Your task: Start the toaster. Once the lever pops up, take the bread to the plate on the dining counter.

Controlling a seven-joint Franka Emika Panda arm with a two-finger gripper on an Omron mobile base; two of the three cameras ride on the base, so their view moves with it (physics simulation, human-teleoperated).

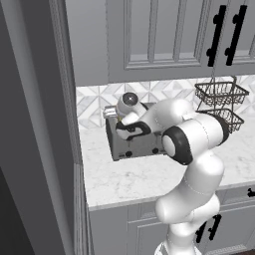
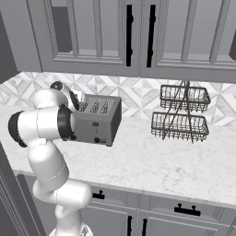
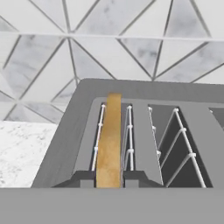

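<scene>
The grey toaster (image 1: pixel 137 143) (image 2: pixel 97 120) stands on the marble worktop against the tiled wall. The bread (image 3: pixel 109 140) sits upright in its leftmost slot in the hand view, golden crust edge facing up. My gripper (image 3: pixel 109 178) reaches down over the toaster's top at its left end (image 1: pixel 111 114). It is shut on the bread, with a dark fingertip (image 3: pixel 84 177) pressed to each side of the slice's near end. The other slots show bare wire guides. The plate and the dining counter are out of view.
A two-tier wire basket rack (image 1: pixel 220 102) (image 2: pixel 180 113) stands on the worktop (image 1: pixel 129 179) right of the toaster. Grey upper cabinets with black handles (image 2: pixel 129 34) hang overhead. A tall grey panel (image 1: pixel 45 124) walls off the worktop's left end.
</scene>
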